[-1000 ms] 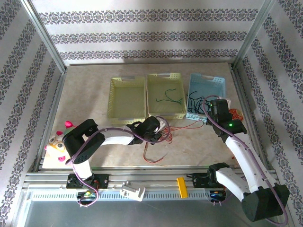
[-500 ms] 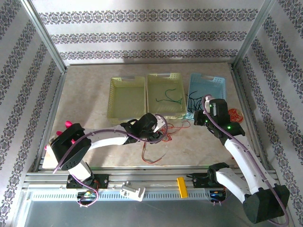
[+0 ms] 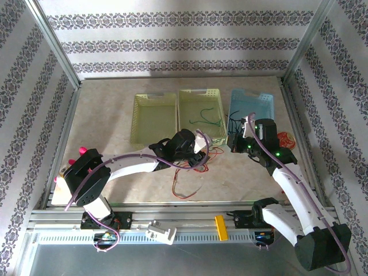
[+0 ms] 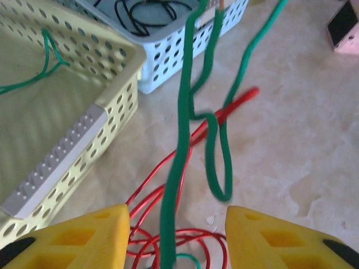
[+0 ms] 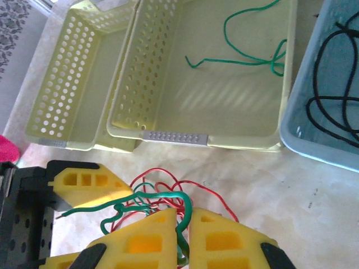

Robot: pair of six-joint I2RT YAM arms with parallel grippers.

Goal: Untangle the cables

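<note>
In the right wrist view my right gripper (image 5: 188,212) is shut on a green cable (image 5: 171,195), well above the table in front of the baskets. That cable runs left to my left gripper (image 4: 175,213), which is open; the green cable (image 4: 182,129) passes loosely between its yellow fingers (image 4: 101,230). Under both lies a loose red cable (image 4: 238,102) (image 5: 221,202) (image 3: 183,187), tangled with the green one. From above, the left gripper (image 3: 201,156) and right gripper (image 3: 234,142) stand close together. Another green cable (image 3: 205,121) lies in the middle basket, and black cables (image 5: 331,101) lie in the blue one.
Three baskets stand in a row at the back: a pale yellow one (image 3: 138,118), a second yellow one (image 3: 183,115) and a blue one (image 3: 270,103). An orange-red coil (image 3: 286,138) lies by the right wall. A board with pink toys (image 3: 66,175) sits at the left edge.
My left gripper has opened and moved right and farther back, toward the middle basket. My right gripper has moved left toward it with the green cable.
</note>
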